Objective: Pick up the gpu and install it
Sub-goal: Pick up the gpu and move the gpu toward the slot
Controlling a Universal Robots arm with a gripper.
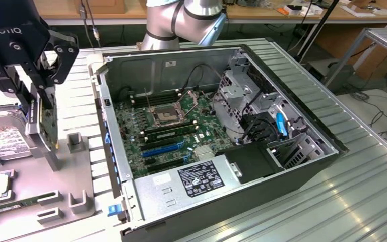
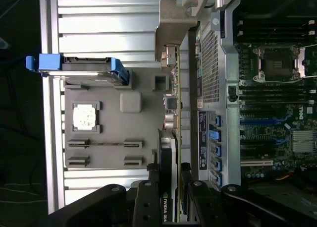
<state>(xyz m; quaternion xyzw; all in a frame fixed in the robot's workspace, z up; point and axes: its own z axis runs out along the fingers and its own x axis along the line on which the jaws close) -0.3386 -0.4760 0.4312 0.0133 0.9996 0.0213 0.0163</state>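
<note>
The gripper [image 1: 38, 103], at the exterior view's upper left, is clamped on the gpu [image 1: 47, 126]. The card stands on edge over the grey tray [image 1: 79, 171], beside the open case [image 1: 314, 166]. I cannot tell whether it has cleared its holder. The pick-up looks best done with a firm, even squeeze, the card upright and drawn straight up so its bracket does not snag. The gripper body reads "ROBOTIQ", partly cut off. The cooler [image 2: 167, 147] reads "NVIDIA QUA…".

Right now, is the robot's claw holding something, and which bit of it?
Yes. The gripper pinches the gpu by its upper edge, one finger on each face, with the card upright over the grey tray.
</note>
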